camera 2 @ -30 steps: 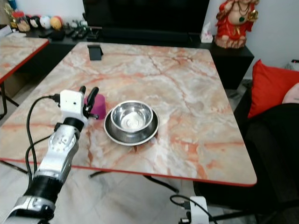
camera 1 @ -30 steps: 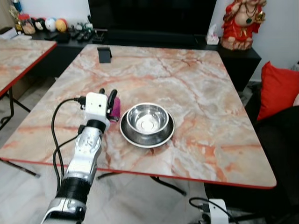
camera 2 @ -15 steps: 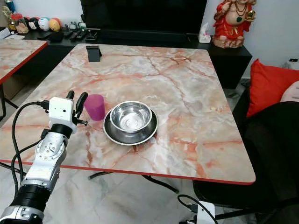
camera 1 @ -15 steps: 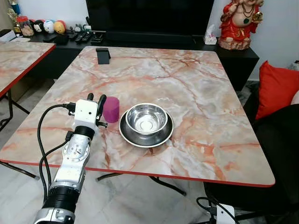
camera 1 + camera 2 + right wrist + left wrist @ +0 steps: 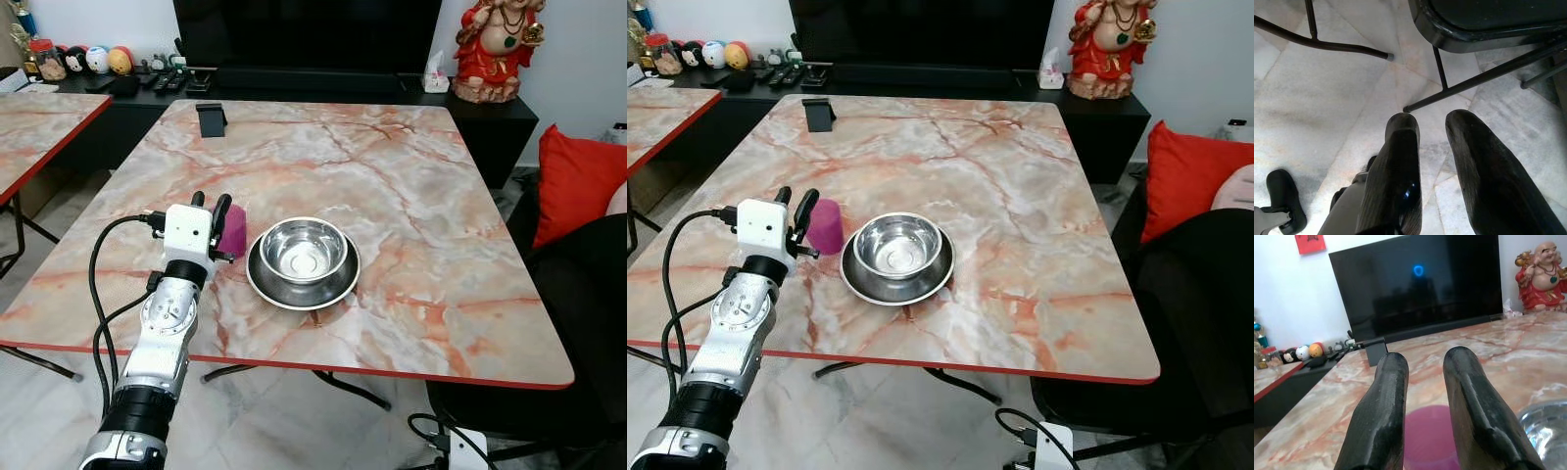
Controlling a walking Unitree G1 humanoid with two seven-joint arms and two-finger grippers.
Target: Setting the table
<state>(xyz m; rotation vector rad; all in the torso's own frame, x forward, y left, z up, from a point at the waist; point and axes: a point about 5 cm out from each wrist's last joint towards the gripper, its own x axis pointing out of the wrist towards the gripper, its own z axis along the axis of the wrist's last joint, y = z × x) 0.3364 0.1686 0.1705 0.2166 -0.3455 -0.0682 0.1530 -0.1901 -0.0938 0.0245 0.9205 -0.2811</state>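
A magenta cup [image 5: 234, 231] stands upright on the marble table [image 5: 411, 196], just left of a steel bowl [image 5: 302, 252] that sits on a steel plate [image 5: 266, 290]. My left gripper [image 5: 210, 201] hovers close to the cup's left side, a little above its rim. In the left wrist view its two black fingers [image 5: 1382, 401] are open, and the cup [image 5: 1430, 431] shows low in the gap just beyond them, with nothing gripped. My right gripper [image 5: 1432, 120] hangs below the table over the floor, open and holding nothing.
A small black stand [image 5: 211, 119] sits at the table's far left edge. A second marble table [image 5: 39, 113] is on the left. A black chair [image 5: 588, 323] and red cushion [image 5: 578, 186] are on the right. A TV console with a red statue [image 5: 495, 49] lies behind.
One second ago the left fingers were close beside the cup. They then drew back to the left and have now come close beside it again. The cup has not moved.
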